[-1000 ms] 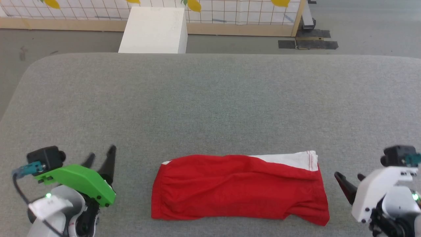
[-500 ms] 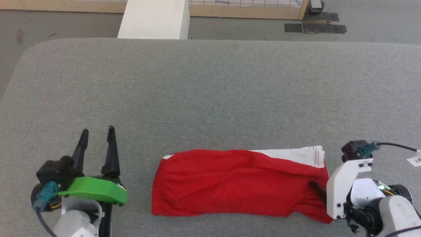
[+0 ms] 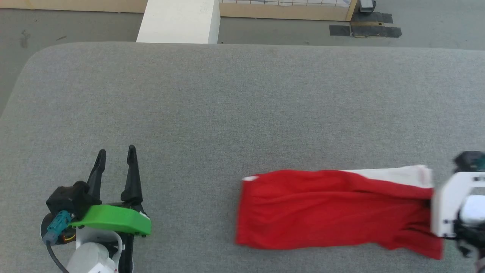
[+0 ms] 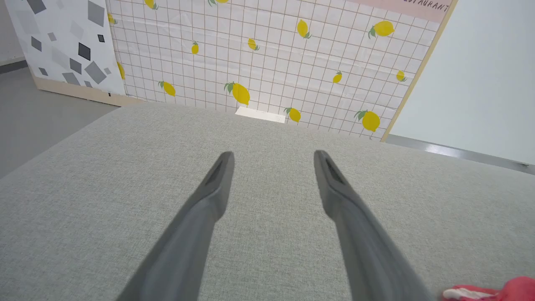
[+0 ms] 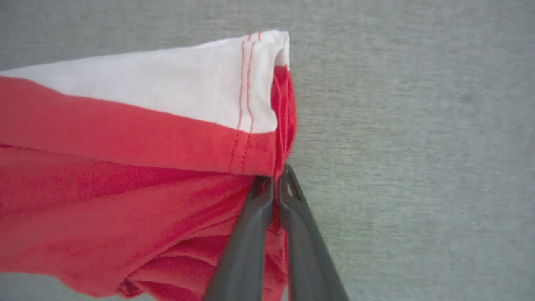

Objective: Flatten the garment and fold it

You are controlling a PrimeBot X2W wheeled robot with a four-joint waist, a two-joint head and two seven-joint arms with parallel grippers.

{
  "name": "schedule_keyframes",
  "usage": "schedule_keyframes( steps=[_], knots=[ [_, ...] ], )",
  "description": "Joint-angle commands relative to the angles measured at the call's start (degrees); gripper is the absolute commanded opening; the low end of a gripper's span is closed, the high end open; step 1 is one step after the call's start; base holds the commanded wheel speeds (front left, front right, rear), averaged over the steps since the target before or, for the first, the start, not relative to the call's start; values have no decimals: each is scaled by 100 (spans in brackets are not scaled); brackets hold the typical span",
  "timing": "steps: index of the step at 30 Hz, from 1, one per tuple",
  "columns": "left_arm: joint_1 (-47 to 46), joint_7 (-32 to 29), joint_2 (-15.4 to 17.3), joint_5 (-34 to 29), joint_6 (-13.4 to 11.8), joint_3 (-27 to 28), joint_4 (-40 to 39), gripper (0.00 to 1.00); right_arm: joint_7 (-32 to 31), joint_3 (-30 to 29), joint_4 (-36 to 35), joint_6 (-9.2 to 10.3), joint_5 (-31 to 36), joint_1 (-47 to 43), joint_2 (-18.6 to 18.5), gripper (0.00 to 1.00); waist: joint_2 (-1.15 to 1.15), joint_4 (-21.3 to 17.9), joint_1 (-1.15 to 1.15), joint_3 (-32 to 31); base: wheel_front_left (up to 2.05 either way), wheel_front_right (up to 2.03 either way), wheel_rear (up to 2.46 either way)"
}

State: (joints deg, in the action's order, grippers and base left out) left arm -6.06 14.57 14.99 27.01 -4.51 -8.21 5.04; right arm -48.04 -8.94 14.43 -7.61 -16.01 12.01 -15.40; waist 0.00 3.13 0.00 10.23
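Head view, garment (image 3: 326,212) on table (image 3: 227,94), white box (image 3: 178,21)

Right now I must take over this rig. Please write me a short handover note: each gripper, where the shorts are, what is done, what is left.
Grippers: the left gripper is open at the near left of the table, apart from the shorts. The right gripper is shut on the shorts' right end, at the hem.
Shorts: they lie on the table, right of centre, with the white stripe on the far side and creases near the right gripper.
Done: right end gripped.
Left: flatten the creases, then fold. The left gripper has no hold yet.
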Motion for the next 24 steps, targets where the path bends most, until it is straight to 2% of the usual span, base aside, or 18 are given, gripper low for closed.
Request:
schedule_keyframes(
  steps=[1,7,12,16,19,24],
  knots=[
    [21,41,-26,-51,50,25,-24,100,-43,-172,83,12,118,76,-128,0,0,-6,0,3,0,0,0],
    [3,42,-105,-148,108,47,-27,100,-114,-843,532,12,631,219,-467,0,0,-33,0,-1,0,0,0],
    [47,42,-150,-156,128,65,-20,100,-210,-562,365,12,740,237,-528,0,0,-77,0,-138,0,0,0],
    [116,42,-141,-187,123,56,-54,100,-602,-95,-393,12,575,79,-619,0,0,-103,0,-280,0,0,0],
    [194,42,-138,-192,105,65,-99,100,-1071,324,-1257,12,337,-175,-649,0,0,-135,0,-367,0,0,0],
    [282,42,-176,-188,87,34,-114,100,-1767,813,-2416,12,11,-571,-496,0,0,-144,0,-478,0,0,0]
  ],
)
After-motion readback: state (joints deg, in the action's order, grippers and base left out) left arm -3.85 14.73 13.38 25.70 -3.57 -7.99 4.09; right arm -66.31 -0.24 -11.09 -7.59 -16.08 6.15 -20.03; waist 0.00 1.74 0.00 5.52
